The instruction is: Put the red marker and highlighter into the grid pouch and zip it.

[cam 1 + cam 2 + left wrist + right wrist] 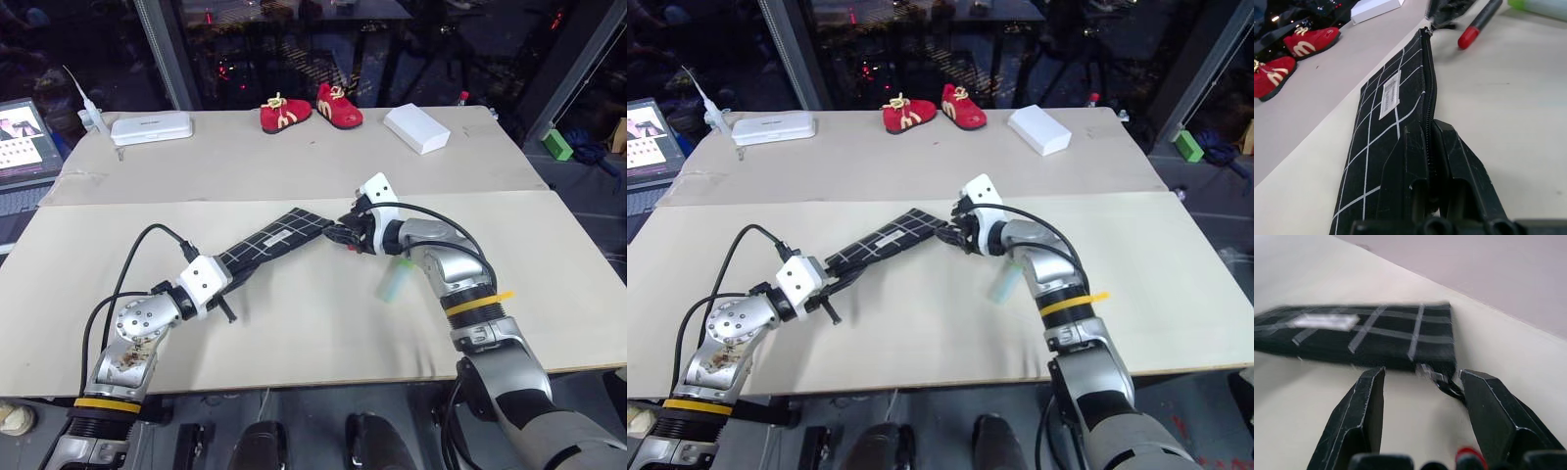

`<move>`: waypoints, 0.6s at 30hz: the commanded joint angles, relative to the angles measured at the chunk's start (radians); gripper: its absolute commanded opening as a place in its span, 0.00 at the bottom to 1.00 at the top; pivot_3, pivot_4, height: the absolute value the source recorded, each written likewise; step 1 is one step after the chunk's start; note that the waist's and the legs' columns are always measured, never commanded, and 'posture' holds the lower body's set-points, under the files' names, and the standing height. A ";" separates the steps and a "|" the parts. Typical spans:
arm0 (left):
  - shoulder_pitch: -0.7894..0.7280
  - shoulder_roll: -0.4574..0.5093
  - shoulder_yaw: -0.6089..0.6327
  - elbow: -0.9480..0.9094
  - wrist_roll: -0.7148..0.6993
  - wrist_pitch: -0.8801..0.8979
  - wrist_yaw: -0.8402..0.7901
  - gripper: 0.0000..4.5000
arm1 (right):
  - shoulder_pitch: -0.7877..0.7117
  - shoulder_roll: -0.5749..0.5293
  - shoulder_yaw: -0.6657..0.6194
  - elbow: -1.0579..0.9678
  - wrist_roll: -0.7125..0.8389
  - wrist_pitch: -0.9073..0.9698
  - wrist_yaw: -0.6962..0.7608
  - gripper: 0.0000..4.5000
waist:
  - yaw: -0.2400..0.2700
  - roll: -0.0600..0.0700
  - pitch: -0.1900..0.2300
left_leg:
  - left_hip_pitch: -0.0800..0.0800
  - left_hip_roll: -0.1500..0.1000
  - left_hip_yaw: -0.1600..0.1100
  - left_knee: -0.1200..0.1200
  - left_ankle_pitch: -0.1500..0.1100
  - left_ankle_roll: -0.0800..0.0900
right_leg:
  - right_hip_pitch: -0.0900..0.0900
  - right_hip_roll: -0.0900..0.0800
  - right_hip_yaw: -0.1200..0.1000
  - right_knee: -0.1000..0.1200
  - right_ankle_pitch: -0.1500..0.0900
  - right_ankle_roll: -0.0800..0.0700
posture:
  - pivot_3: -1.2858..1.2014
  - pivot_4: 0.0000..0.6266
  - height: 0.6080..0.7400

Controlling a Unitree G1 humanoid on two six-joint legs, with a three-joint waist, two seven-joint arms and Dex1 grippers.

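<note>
Nearest to us, our left pincer [223, 277] is clamped shut on the near end of the grid pouch [277, 240], its two black fingers [1415, 161] squeezing the fabric either side of the zipper line, with the forearm stretched roughly level and angled toward the right. We count one pouch: a flat black rectangle crossed by white grid lines, with a small white label [1389, 94] on its face and a black zipper along the long edge nearer to us, held on edge and running from the left pincer to the right one. Beyond its far end our right pincer [345, 235] tips slightly downward and points leftward, its jaws standing apart around the zipper pull [1442, 381] at the pouch's corner; we cannot tell whether the fingers [1362, 416] touch that pull. Just beside the right pincer, on the table [323, 333], lies one red marker [1478, 23], slim, with a red end and a black section, outside the pouch. One highlighter [397, 280], short and chunky with a pale mint body, lies on the table just under the right forearm, also outside the pouch. Well past both pincers, along the far edge, we count two small red shoes [310, 109], one flat white box [416, 127], and one long white case [151, 127], with a laptop [22, 147] far off beyond the left arm.
</note>
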 commanded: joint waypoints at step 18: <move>0.015 -0.011 0.039 -0.074 -0.015 0.013 0.028 0.00 | -0.100 0.033 -0.019 0.259 -0.063 -0.199 -0.019 0.60 | -0.002 0.000 0.000 | 0.000 0.000 0.000 0.000 0.000 0.000 | 0.000 0.000 0.000 0.000 0.000 0.000 | 0.52 0.24 1.00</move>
